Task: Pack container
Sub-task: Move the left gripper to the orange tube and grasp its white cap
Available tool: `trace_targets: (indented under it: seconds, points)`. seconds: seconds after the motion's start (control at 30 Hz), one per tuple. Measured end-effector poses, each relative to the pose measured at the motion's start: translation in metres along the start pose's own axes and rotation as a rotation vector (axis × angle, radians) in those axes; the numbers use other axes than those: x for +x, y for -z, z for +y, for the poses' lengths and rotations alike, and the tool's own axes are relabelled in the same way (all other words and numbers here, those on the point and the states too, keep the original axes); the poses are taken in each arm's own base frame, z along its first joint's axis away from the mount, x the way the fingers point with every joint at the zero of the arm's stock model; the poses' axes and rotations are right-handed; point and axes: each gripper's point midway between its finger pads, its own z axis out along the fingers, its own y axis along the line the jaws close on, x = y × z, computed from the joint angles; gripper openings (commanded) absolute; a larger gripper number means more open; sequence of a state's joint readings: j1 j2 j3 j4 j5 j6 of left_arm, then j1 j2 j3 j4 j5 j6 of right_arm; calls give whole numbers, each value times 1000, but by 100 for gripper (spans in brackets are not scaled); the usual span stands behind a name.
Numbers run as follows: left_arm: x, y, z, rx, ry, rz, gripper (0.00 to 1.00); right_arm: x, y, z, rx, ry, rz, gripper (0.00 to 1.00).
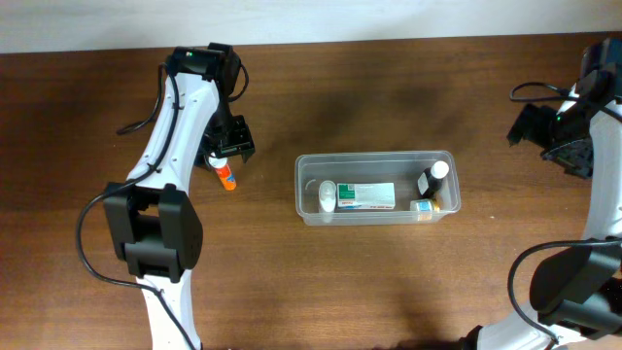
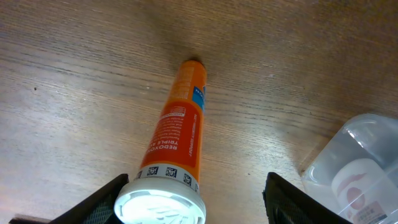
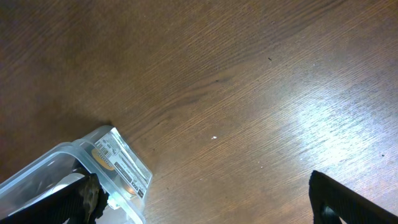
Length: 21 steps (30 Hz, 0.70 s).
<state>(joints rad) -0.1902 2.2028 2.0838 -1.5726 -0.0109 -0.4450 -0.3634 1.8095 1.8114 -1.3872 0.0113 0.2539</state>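
The clear plastic container stands at the table's middle. Inside lie a white bottle, a white-and-green box and a dark bottle with a white cap. An orange tube with a white cap stands upright on the table left of the container. My left gripper is open over the tube's cap end. In the left wrist view the tube stands between the open fingers, its cap close to the left finger. My right gripper is open and empty, right of the container.
The container's corner shows at the right edge of the left wrist view and at the lower left of the right wrist view. Bare brown wood table lies under the right gripper. Cables hang by both arms.
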Motion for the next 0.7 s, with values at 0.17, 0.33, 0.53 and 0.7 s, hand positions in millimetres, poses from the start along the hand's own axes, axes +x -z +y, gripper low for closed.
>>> trace_targets:
  seconds: [0.17, 0.33, 0.53, 0.7]
  points:
    - [-1, 0, 0, 1, -3, -4, 49, 0, 0, 0, 0, -1, 0, 98]
    - [-1, 0, 0, 1, -4, -3, 45, 0, 0, 0, 0, 0, 0, 98]
    - [-1, 0, 0, 1, -6, -3, 32, 0, 0, 0, 0, 0, 0, 98]
    - [-1, 0, 0, 2, -8, -3, 25, 0, 0, 0, 0, 0, 0, 98]
